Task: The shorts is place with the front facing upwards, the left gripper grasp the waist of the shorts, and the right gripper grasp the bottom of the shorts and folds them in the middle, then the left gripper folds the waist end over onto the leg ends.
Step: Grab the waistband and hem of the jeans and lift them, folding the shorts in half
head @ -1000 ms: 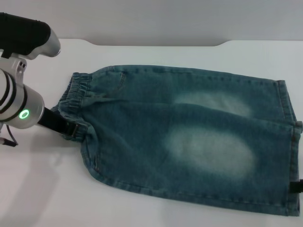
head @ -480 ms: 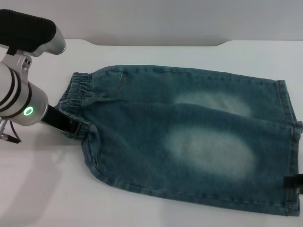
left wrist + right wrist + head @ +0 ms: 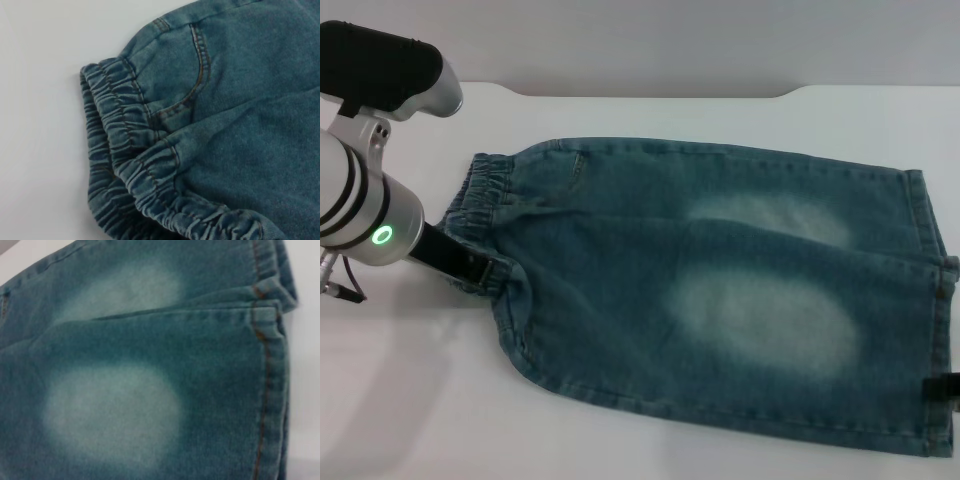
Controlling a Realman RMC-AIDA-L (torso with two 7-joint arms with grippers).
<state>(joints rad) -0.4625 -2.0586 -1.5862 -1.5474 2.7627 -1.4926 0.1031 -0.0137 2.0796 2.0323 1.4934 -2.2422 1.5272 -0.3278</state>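
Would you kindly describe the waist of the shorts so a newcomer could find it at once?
On the white table lie the blue-green denim shorts, spread flat. The waist of the shorts is the edge on the robot's left, where the left gripper sits. Unlike the straight stitched leg ends opposite, it is gathered and ruched.

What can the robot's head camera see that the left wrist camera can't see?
Only the head view shows the whole shorts spread on the white table, with two pale faded patches, the leg ends on the robot's right, the left gripper at the waist, and a bit of the right gripper at the leg hem. Only the left wrist view shows the waist of the shorts up close: its gathered ruffles and the curved pocket stitching. Both show blue-green denim and white table.
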